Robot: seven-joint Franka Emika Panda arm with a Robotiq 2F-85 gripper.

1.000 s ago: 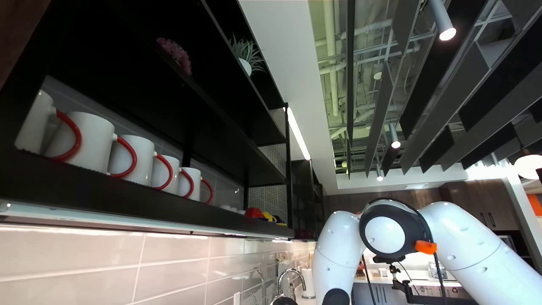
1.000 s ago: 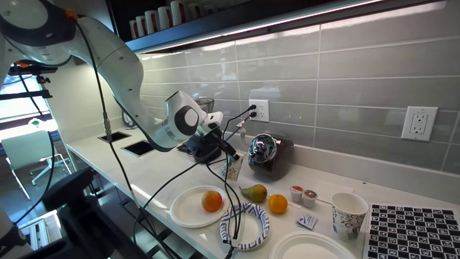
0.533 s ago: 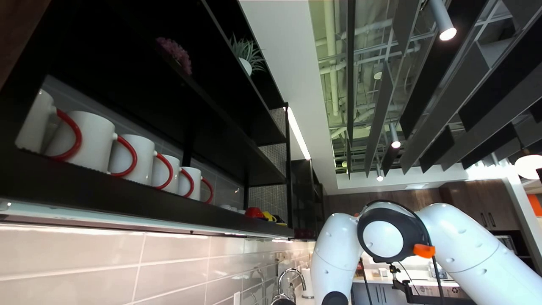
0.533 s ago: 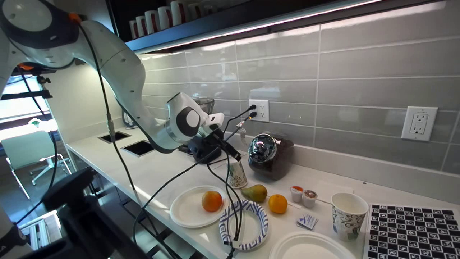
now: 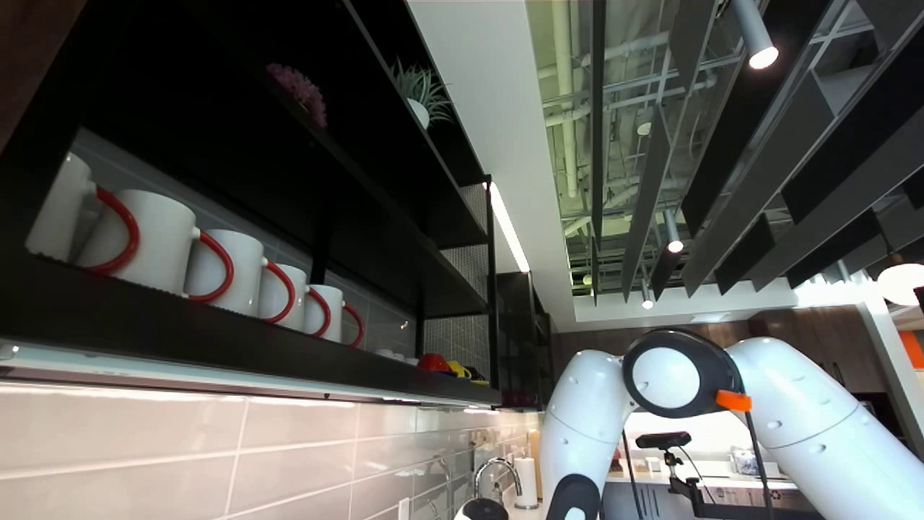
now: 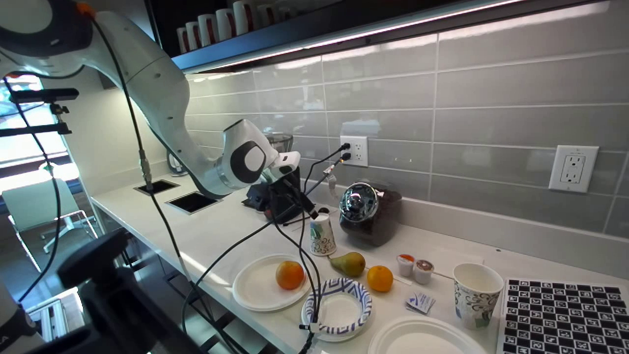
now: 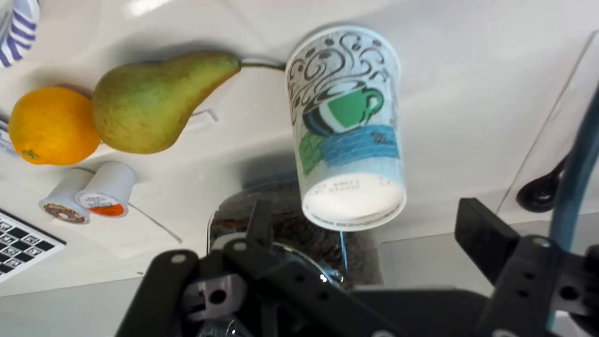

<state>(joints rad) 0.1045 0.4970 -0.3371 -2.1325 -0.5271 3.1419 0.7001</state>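
A patterned paper cup [image 7: 346, 121] stands upside down on the counter, its white base toward the wrist camera. My gripper [image 7: 368, 222] is open just above that base, one finger [image 7: 484, 236] to each side and a gap between them and the cup. In an exterior view the same cup [image 6: 323, 238] sits below the gripper [image 6: 318, 213]. The stem of a green pear [image 7: 159, 103] reaches the cup's rim in the wrist view. Beside the pear lies an orange [image 7: 54, 126]. A jar [image 7: 299, 210] with dark contents is behind the cup, partly hidden by the gripper.
Two small pods [image 7: 105, 189] lie near the orange. A white plate [image 6: 245, 292] carries a red-orange fruit [image 6: 290, 275]. Nearby are a blue-rimmed bowl [image 6: 364, 300], an upright paper cup [image 6: 476, 295] and a checkered board [image 6: 565, 314]. Cables [image 6: 231, 246] hang across the counter. Mugs [image 5: 148, 242] line the shelf.
The cup hung tilted at the gripper a second ago and now stands inverted on the counter. The gripper has opened, let it go and drawn back slightly.
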